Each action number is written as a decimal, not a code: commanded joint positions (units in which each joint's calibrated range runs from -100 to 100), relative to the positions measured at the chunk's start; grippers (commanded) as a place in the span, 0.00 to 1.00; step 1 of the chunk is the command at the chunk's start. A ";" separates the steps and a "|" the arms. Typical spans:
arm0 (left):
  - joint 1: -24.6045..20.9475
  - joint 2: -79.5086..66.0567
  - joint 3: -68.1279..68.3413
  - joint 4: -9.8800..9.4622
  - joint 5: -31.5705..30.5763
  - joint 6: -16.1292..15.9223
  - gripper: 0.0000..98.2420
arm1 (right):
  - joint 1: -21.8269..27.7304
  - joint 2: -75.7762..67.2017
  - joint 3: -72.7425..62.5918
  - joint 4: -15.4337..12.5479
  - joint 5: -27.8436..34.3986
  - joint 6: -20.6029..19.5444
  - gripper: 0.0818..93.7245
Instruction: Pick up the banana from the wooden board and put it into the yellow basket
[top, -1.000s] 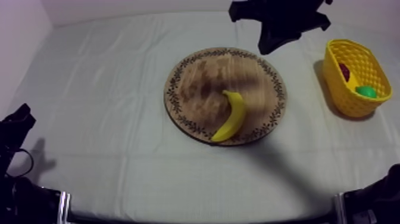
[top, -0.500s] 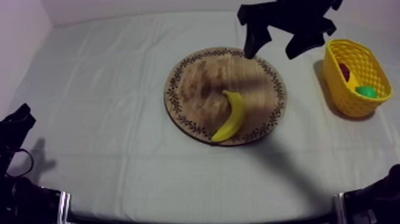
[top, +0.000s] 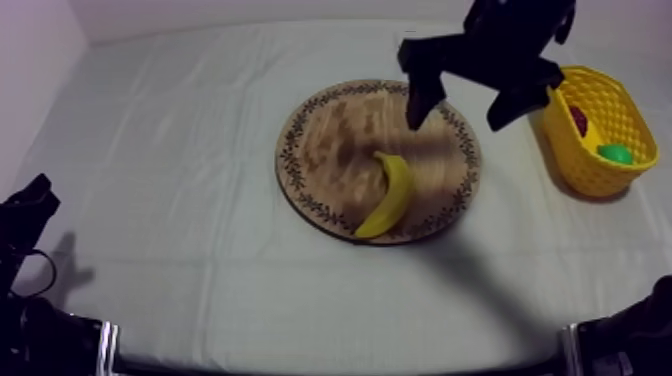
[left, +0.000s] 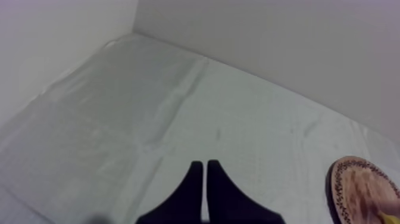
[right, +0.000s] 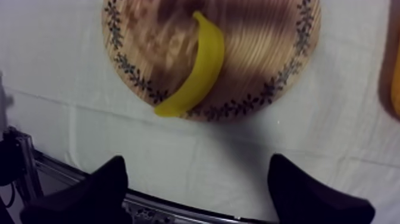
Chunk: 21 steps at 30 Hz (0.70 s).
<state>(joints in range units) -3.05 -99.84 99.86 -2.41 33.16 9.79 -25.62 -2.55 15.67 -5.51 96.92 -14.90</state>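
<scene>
My right gripper (top: 458, 120) hangs above the far right part of the wooden board (top: 330, 140), its fingers spread wide with nothing between them. The banana (top: 389, 195) lies on the board's near side, one end at the patterned rim, apart from the fingers. The yellow basket (top: 585, 170) stands near the board's right, holding a small red fruit (top: 579, 120) and a green one (top: 615, 153). My left gripper (left: 205, 170) sits low at the table's left, fingers pressed together on nothing.
</scene>
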 joint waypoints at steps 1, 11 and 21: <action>-0.02 0.02 0.03 -0.01 -0.01 0.00 0.00 | -0.39 1.06 1.53 -0.94 -0.31 -0.45 0.94; -0.02 0.02 0.03 -0.01 -0.01 0.00 0.00 | -1.10 10.44 4.14 -4.55 -5.54 -1.93 0.95; -0.02 0.02 0.03 -0.01 -0.01 0.00 0.00 | -1.03 21.98 2.96 -5.64 -11.94 -2.10 0.94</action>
<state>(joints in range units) -3.05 -99.84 99.86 -2.41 33.16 9.79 -26.69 17.48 18.78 -11.08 85.34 -17.05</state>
